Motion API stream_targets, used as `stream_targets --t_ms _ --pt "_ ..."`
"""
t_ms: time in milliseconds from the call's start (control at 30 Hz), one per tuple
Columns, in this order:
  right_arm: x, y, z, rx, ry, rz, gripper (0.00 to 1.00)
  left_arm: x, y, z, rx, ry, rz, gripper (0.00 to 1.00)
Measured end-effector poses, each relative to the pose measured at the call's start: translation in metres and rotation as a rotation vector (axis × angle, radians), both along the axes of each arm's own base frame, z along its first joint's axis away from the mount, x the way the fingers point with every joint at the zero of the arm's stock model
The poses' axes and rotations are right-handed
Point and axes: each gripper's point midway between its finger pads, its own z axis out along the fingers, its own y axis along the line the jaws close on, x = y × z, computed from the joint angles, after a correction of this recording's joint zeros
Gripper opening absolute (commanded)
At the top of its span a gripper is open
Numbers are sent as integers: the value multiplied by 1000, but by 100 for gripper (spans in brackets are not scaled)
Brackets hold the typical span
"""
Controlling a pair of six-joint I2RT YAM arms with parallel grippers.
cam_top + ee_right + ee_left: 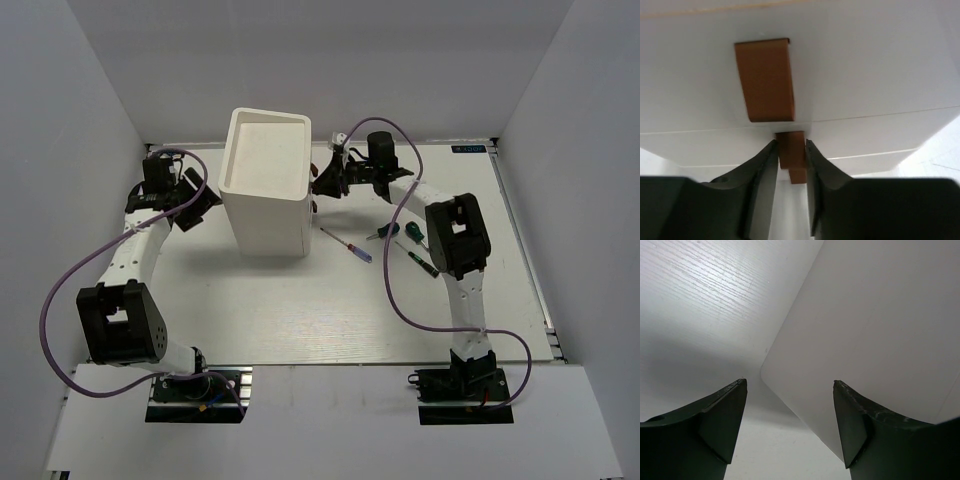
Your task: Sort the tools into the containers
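**A:** What lies nearest to the bases of the arms?

**B:** The tools. They rest on the pale wood-grain table [300, 310], all on the side of the right arm. A thin screwdriver with a blue-purple handle [350, 246] lies slantwise, with its metal tip toward the box and its handle toward the right arm. Near it are a slim dark screwdriver [422, 261] and two short screwdrivers with green handles [384, 231]. I see no pliers.

**A:** And the grippers?

**B:** They are farther away. The right gripper [791, 144] is clamped on a small brown rectangular knob [790, 155], and both fingers touch its sides. The knob sits on the right wall of the tall white rectangular box [268, 225]. The left gripper [790, 381] has its fingers spread apart and holds nothing. It faces the left wall of the box, near a corner. I cannot tell whether it touches the wall.

**A:** So what does the coming move depend on?

**B:** On direction, I think. The knob stands out from the wall straight toward the right gripper. A pull should therefore go straight back, away from the wall, toward the robot's right. The left arm is at the opposite wall and could keep the box from sliding. For the tools, the right arm is clearly the nearer one.
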Motion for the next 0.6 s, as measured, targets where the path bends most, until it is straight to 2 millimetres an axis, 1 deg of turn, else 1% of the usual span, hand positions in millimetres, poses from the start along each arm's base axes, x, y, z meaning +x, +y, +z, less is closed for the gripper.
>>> stream_targets --t_ms 33,67,100,133,400,600 --pt "-2 0 1 4 7 7 22 -1 0 -1 -1 4 0 80" --pt "-3 0 2 6 10 11 18 -1 0 -2 -1 6 0 80" --pt "-3 0 2 6 19 11 7 -1 0 -2 -2 7 1 80" --pt "-3 -1 2 7 19 10 0 -1 0 -3 -2 7 0 80" --pt "-1 -4 2 -3 19 -9 0 -3 -2 -6 -12 14 -2 80" --pt "0 -16 4 -63 -27 -91 0 -2 -2 -5 -16 8 1 80"
